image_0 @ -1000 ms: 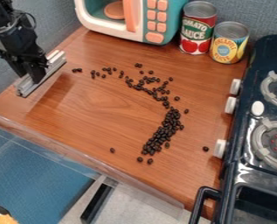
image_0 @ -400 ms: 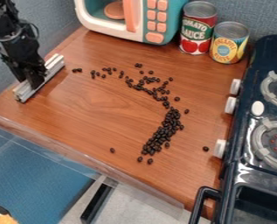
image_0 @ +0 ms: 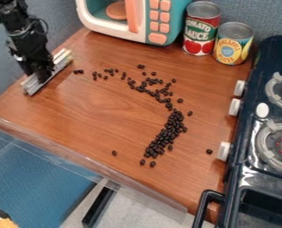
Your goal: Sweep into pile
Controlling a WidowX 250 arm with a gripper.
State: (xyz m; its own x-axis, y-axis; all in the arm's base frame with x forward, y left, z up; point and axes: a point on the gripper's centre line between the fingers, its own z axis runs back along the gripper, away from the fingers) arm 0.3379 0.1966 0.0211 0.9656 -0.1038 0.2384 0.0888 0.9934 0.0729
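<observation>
At the upper left, the black gripper [image_0: 43, 73] is shut on a pale metal bar [image_0: 64, 62], gripped near its middle. The bar is held slantwise by the counter's left edge, low over the wood or on it; which of the two I cannot tell. Dark beans [image_0: 167, 133] lie in a curved band from the bar's right, across the upper middle, down to the lower centre. They are densest in the lower part of the curve. A few lie apart, such as a bean [image_0: 114, 152] at lower left and another bean [image_0: 209, 151] near the stove.
A toy microwave [image_0: 158, 20] stands at the back, with a red can [image_0: 201, 29] and a yellow can [image_0: 233, 43] beside it. The toy stove [image_0: 250, 133] borders the right side. A clear raised strip [image_0: 78, 165] runs along the counter's front edge.
The gripper and bar first came lower, then shifted slightly right and upward in the view. The beans have not moved.
</observation>
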